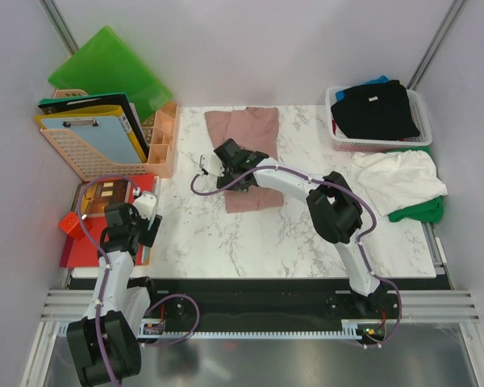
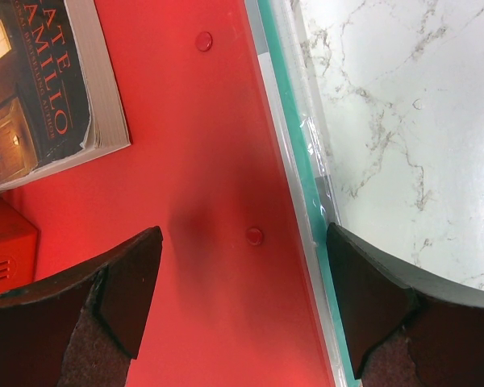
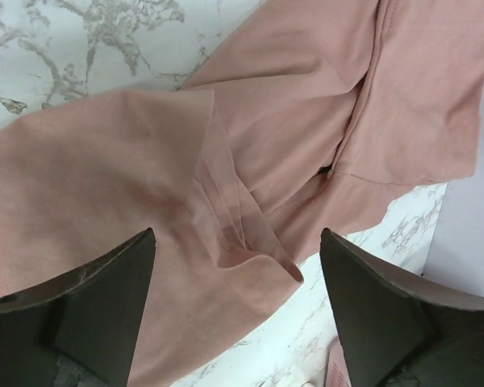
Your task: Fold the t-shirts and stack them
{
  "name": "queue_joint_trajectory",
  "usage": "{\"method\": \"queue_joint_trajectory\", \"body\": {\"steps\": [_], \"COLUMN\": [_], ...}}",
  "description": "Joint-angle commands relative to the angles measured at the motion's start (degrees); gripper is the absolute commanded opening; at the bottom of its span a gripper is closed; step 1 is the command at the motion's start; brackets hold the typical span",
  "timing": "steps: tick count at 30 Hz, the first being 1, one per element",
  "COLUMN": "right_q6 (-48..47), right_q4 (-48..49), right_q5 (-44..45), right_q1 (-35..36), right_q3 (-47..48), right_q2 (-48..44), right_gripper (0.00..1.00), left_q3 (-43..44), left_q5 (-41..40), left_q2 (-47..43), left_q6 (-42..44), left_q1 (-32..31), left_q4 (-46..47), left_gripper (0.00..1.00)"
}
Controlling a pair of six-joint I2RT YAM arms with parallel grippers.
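The pink shirt (image 1: 254, 129) lies flat on the marble tabletop (image 1: 250, 242), in the middle of its far part. It looks partly folded into a long narrow shape. In the right wrist view one flap of cloth is laid over the rest, with some small wrinkles at its edge.

The right arm reaches across the tabletop to this shirt. The right gripper (image 3: 238, 238) hangs just over the cloth with its jaws wide apart, and it holds nothing; the fold lies under the gap between the fingers.

The left gripper (image 2: 244, 234) is at the left side, above a red folder (image 2: 218, 121). Its jaws are also wide apart and nothing is between them. A book (image 2: 32, 89) rests on the same folder, near the gripper but apart from it.

The other shirts are at the right. A black shirt (image 1: 375, 109) fills a basket (image 1: 371, 144) at the far right corner, and a bit of a blue shirt (image 1: 377, 81) shows behind it. Just in front of the basket a white shirt (image 1: 399, 177) lies crumpled, and a green shirt (image 1: 419, 212) shows from under its near edge.
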Motion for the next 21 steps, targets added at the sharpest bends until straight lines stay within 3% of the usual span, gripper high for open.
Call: {"method": "queue_joint_trajectory", "body": {"steps": [1, 7, 15, 17, 20, 21], "right_q6": [1.5, 10.2, 23.5, 26.0, 33.0, 34.5], "right_q4": [2.3, 2.7, -2.6, -3.7, -6.2, -6.8], "right_q5": [1.8, 6.7, 3.7, -0.6, -19.0, -30.2], "right_q1": [-0.1, -0.2, -0.3, -2.3, -9.6, -11.7], "right_q3": [-1.5, -3.4, -12.7, -15.6, -17.4, -18.0], "right_q2": [-1.8, -5.9, -21.4, -25.6, -27.9, -28.0], "right_gripper": [0.91, 0.98, 0.98, 0.98, 0.98, 0.98], "left_q3": [-1.1, -1.1, -1.1, -1.0, -1.1, -1.1], "left_q5": [-0.1, -0.3, 0.4, 0.4, 0.4, 0.3], "left_q2": [1.0, 1.1, 0.6, 0.8, 0.8, 1.0], "left_q6": [-0.3, -0.4, -0.4, -0.4, -0.4, -0.4], "left_q1": [0.1, 0.0, 0.1, 0.1, 0.1, 0.1], "left_q4": [-0.6, -0.6, -0.7, -0.7, -0.6, -0.6], "left_gripper": [0.90, 0.89, 0.90, 0.90, 0.89, 0.89]}}
